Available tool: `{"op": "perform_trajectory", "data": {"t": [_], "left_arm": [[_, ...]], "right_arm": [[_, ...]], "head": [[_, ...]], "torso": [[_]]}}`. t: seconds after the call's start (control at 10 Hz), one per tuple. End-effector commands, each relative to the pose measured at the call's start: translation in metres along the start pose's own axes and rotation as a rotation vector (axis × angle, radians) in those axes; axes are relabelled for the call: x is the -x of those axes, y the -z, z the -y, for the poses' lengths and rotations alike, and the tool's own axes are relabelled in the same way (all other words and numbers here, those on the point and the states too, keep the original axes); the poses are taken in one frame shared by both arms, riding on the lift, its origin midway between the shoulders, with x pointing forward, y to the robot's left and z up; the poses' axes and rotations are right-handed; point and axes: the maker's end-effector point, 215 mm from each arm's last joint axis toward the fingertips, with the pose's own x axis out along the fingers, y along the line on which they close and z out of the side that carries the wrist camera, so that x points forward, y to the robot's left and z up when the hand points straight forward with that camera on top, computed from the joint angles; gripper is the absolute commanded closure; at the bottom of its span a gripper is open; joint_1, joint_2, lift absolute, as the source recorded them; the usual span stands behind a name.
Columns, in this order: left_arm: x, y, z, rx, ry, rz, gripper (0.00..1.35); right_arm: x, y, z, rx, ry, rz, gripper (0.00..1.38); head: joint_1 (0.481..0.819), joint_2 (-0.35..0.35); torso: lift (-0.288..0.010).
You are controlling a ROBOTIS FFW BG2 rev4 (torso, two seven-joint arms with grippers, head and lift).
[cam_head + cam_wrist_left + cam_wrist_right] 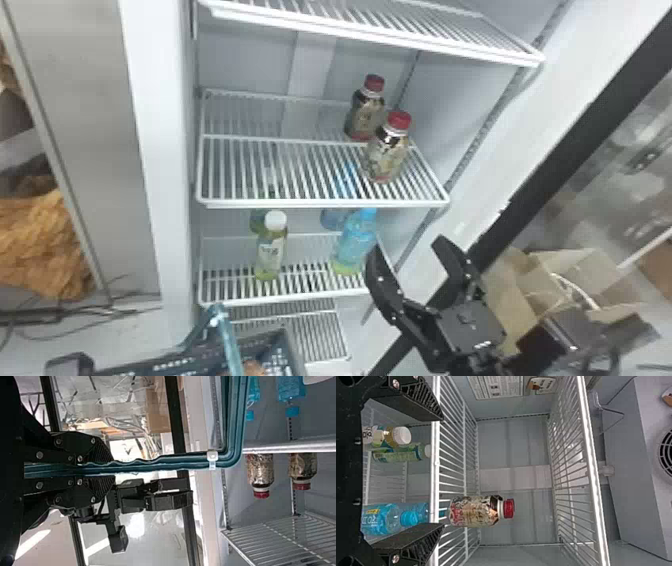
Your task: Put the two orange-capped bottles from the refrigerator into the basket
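Two bottles with red-orange caps stand on the refrigerator's middle shelf in the head view, the front bottle [386, 152] and the rear bottle [367, 112]. Below and right of them is my right gripper [406, 243], apart from both. Seen from the right wrist, my right gripper [443, 471] is open with nothing gripped, and a capped bottle [476, 511] stands beyond its fingers. The dark basket [187, 357] is at the bottom left, its teal handle [229, 340] raised. In the left wrist view, my left gripper [113, 468] is shut on the handle [174, 462].
A white-capped green bottle [270, 247] and a blue bottle [356, 242] stand on the lower shelf [300, 295]. The middle shelf's front rail [320, 203] and the upper shelf [375, 40] bound the bottles' space. Cardboard boxes [515, 295] lie behind the right arm.
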Motion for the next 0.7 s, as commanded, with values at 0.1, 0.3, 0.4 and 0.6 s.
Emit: {"op": "perform_trajectory", "data": {"t": [0.1,0.3,0.4,0.6], "left_arm": [[-0.0003,-0.0009,0.0005,-0.002,0.001,0.000,1.21],[-0.0003,-0.0009,0.0005,-0.002,0.001,0.000,1.21],[-0.0003,-0.0009,0.0005,-0.002,0.001,0.000,1.21],[-0.0003,-0.0009,0.0005,-0.002,0.001,0.000,1.21]], "right_arm": [[0.0001,-0.0001,-0.0002,0.000,0.000,0.003,0.11],[0.0001,-0.0016,-0.0002,0.001,0.000,0.007,0.11],[0.0001,-0.0023,-0.0002,0.001,0.000,0.010,0.11],[0.0003,-0.0025,0.0001,0.002,0.001,0.012,0.11]], "head": [[0.695,-0.350],[0.695,-0.350],[0.695,-0.350],[0.695,-0.350]], "torso": [[-0.040],[-0.040],[-0.040],[-0.040]]}}
